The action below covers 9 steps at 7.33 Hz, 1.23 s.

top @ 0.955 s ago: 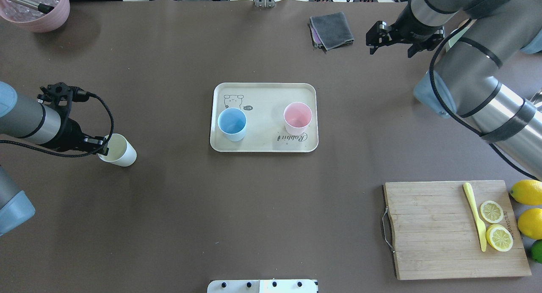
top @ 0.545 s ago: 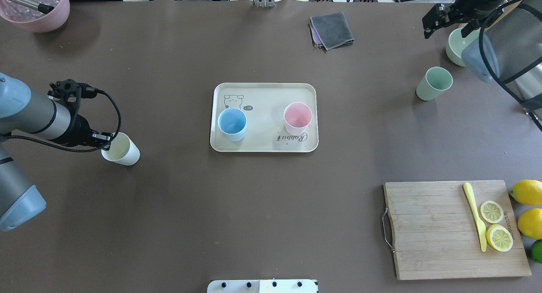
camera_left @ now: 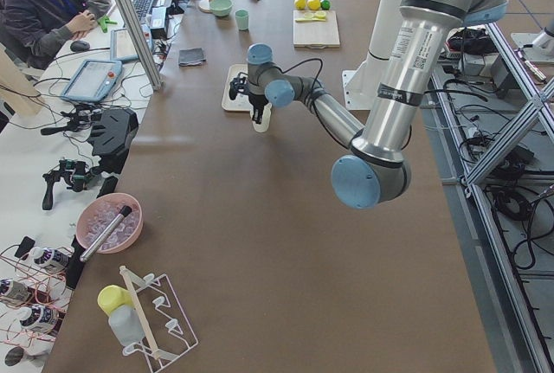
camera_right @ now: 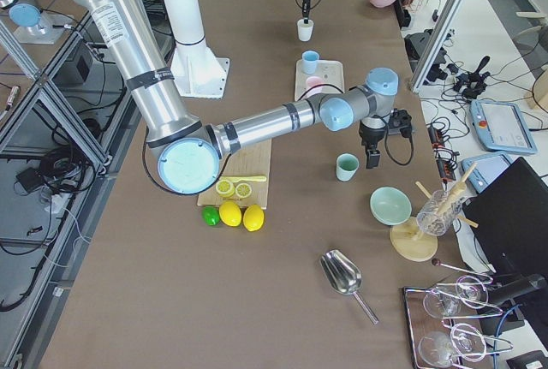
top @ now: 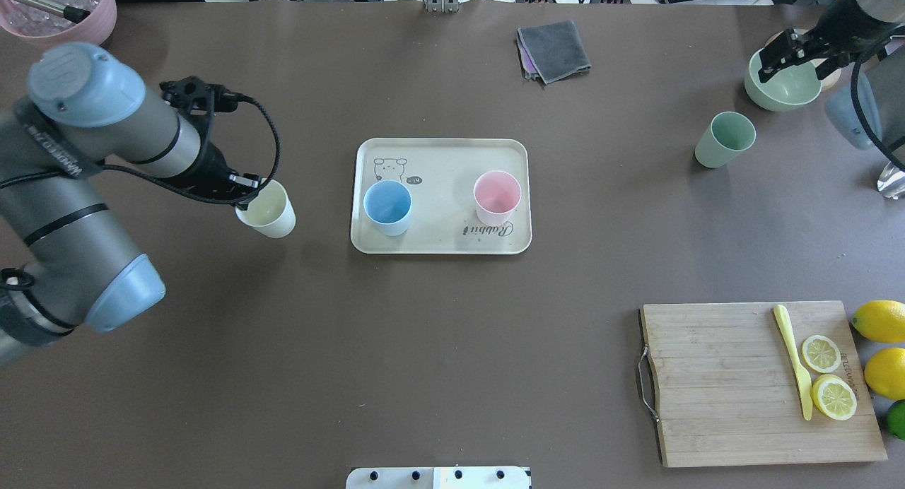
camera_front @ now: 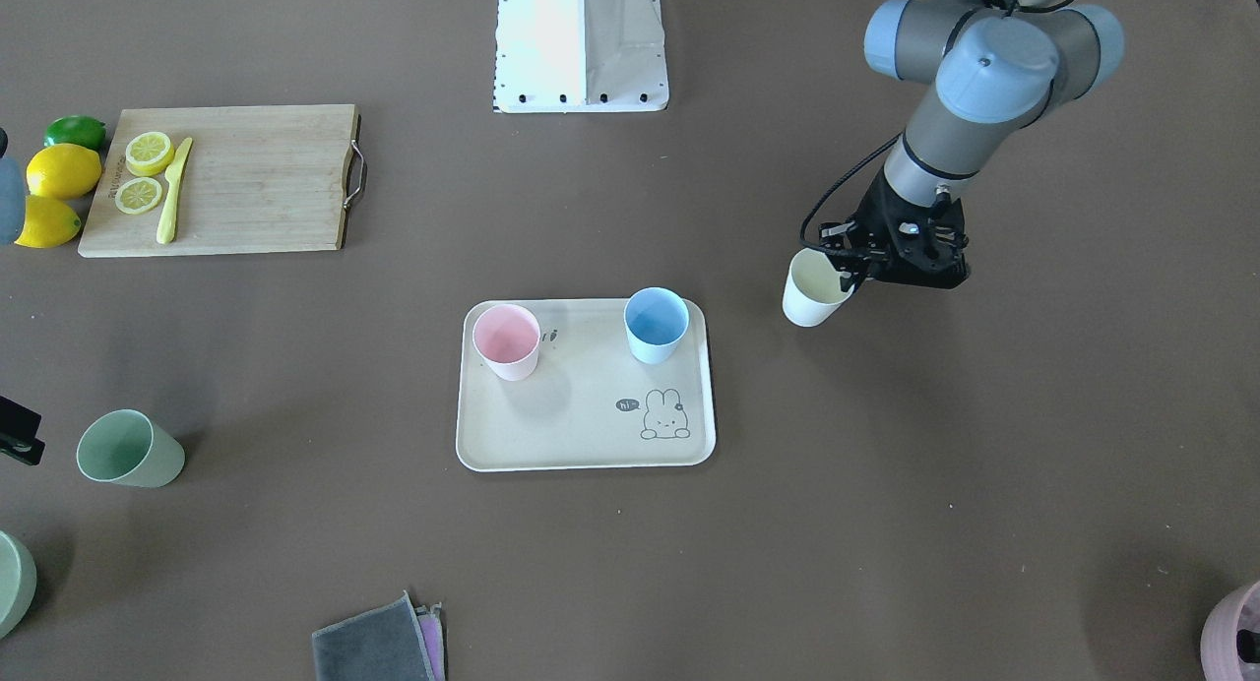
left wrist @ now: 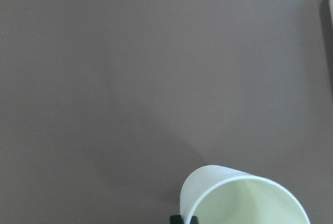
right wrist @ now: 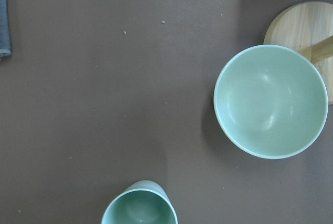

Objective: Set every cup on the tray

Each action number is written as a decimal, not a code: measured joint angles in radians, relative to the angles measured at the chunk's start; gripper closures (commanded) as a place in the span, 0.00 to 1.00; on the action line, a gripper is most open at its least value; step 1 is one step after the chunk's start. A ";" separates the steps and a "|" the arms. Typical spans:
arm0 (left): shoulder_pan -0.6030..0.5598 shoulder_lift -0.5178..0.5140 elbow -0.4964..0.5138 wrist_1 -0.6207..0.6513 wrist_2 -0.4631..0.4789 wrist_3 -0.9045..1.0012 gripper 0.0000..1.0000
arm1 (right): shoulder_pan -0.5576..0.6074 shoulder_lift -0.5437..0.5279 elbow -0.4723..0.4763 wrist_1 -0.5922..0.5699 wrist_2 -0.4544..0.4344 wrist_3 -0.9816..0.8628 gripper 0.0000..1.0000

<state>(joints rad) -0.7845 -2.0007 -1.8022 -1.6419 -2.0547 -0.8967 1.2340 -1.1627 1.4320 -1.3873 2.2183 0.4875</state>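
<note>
Brown tabletop fills the overhead view, with a robot arm reaching in from each side. At its centre lies the cream tray (top: 438,153), flat and rectangular, with a small rabbit drawing and the word "Rabbit" printed on it.

Two cups stand upright on the tray, well apart. The light blue cup (top: 387,208) is at the end towards the robot's left arm, just beside the rabbit drawing. The pink cup (top: 497,198) is at the opposite end, next to the lettering.

The cream-white cup (top: 269,210) is off the tray, near its short edge on the robot's left side and not touching the rim. The left end effector (top: 246,194) is closed on this cup, pinching its rim. The cup's base is off the tabletop.

The sage green cup (top: 725,139) stands upright on the tabletop, well away from the tray on the robot's right side, with nothing holding it. Farther out from the tray than this cup sits a pale green bowl (top: 781,90). The right end effector (top: 785,54) hovers over the bowl and holds nothing; its fingers are spread.

On the tray's right side, nearer the robot, a wooden cutting board (top: 714,383) carries two lemon halves (top: 827,376) and a yellow knife (top: 793,362). A folded grey cloth (top: 553,51) lies beyond the tray's far edge
</note>
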 measured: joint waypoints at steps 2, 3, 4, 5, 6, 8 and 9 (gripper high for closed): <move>-0.006 -0.191 0.162 0.042 0.001 0.002 1.00 | -0.015 -0.012 -0.035 0.056 -0.003 0.009 0.00; -0.009 -0.262 0.251 0.016 0.001 0.001 1.00 | -0.023 -0.014 -0.039 0.062 -0.003 0.011 0.00; -0.013 -0.320 0.339 -0.031 0.001 -0.003 1.00 | -0.029 -0.015 -0.039 0.065 -0.003 0.012 0.00; -0.013 -0.373 0.419 -0.073 0.001 -0.009 1.00 | -0.032 -0.017 -0.040 0.065 -0.003 0.012 0.00; -0.013 -0.413 0.478 -0.101 0.001 -0.012 0.01 | -0.035 -0.019 -0.040 0.065 -0.004 0.012 0.00; -0.001 -0.436 0.516 -0.141 0.010 -0.012 0.02 | -0.042 -0.026 -0.038 0.066 -0.005 0.017 0.00; 0.010 -0.436 0.514 -0.158 0.029 -0.012 0.02 | -0.046 -0.031 -0.034 0.067 -0.005 0.029 0.00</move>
<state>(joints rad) -0.7745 -2.4364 -1.2877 -1.8000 -2.0259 -0.9090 1.1878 -1.1935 1.3983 -1.3205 2.2133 0.5163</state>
